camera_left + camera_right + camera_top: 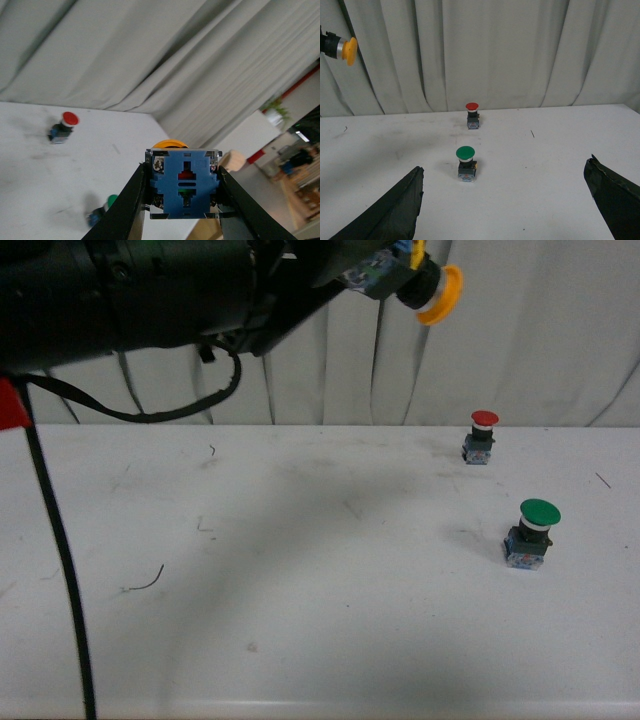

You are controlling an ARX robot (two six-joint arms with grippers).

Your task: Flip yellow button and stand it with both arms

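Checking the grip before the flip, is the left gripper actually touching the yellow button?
Touching. The left wrist view shows the left gripper clamping the yellow button, fingers flat against its blue base.

Yellow button (438, 292): cap was yellow-orange, collar black, base block blue with a small red mark and a small green mark at its centre. Left gripper (182, 169) was black, right gripper (503, 166) likewise. Arm (120, 290) was black, with a red block (12, 405). Red-capped switch (483, 436) and green-capped switch (533, 532) had dark collars and bluish bases. Table (300, 620) was white, smudged grey. Curtain (520, 50) was off-white, in vertical folds.
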